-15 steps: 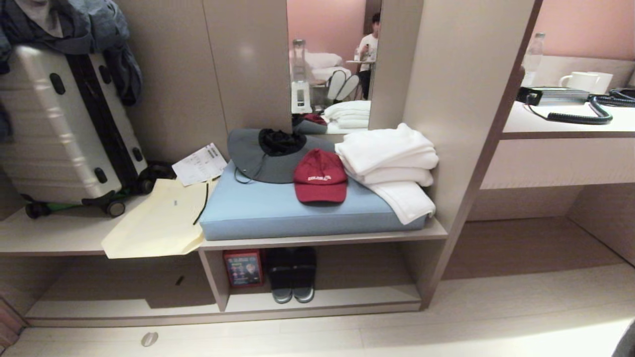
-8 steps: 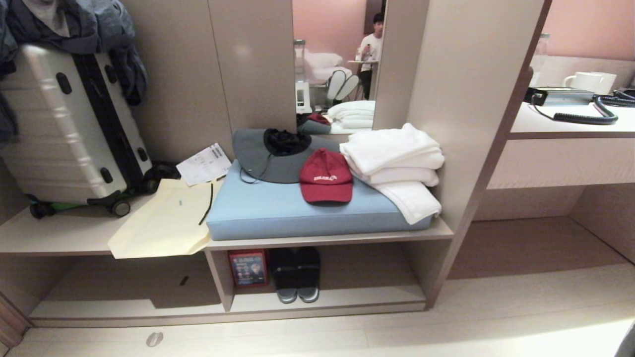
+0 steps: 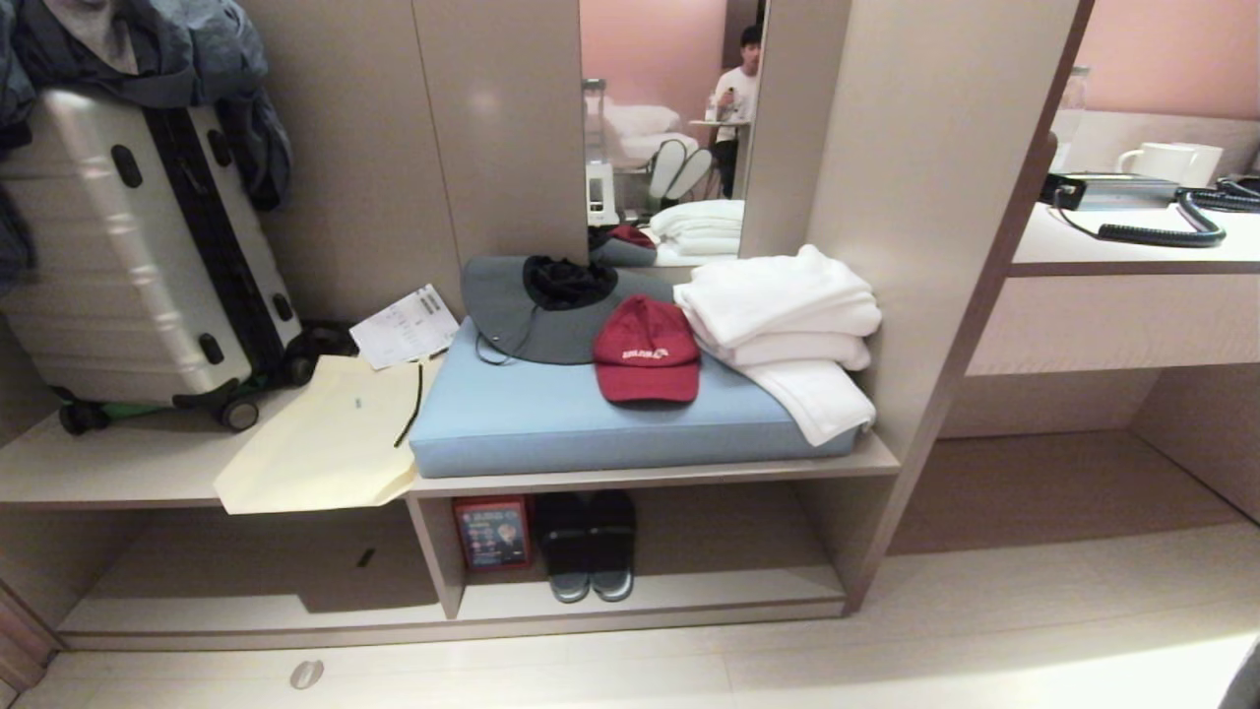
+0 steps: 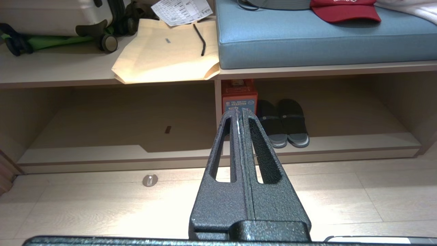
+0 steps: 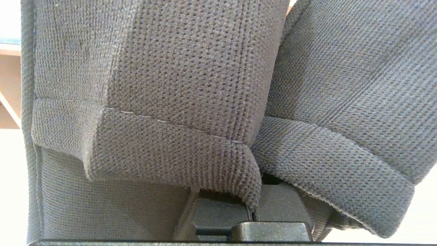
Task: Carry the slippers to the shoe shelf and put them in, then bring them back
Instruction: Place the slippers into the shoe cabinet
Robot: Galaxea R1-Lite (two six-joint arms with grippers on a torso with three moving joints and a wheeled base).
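The grey-blue knitted slippers [image 5: 191, 89] fill the right wrist view, two side by side, their broad bands facing the camera. My right gripper [image 5: 251, 207] is shut on them; its fingers are hidden under the fabric. The shoe shelf [image 3: 689, 596] is the low open compartment under the bench, straight ahead, with a divider [image 3: 433, 556] on its left. In the left wrist view the shoe shelf [image 4: 358, 141] lies ahead of my left gripper [image 4: 239, 111], which is shut, empty and held above the floor. Neither arm shows in the head view.
A darker pair of slides with pale rims [image 3: 589, 547] and a red box [image 3: 490, 532] stand in the compartment's left part. The bench carries a blue cushion [image 3: 591, 418], red cap [image 3: 645, 353], white towels [image 3: 787, 325], paper bag [image 3: 325, 443] and suitcase [image 3: 128, 246]. A person shows in the mirror [image 3: 733, 98].
The whole head view shifted slightly to the right between the oldest frame and the middle one, so the camera moved. Since then nothing differs.
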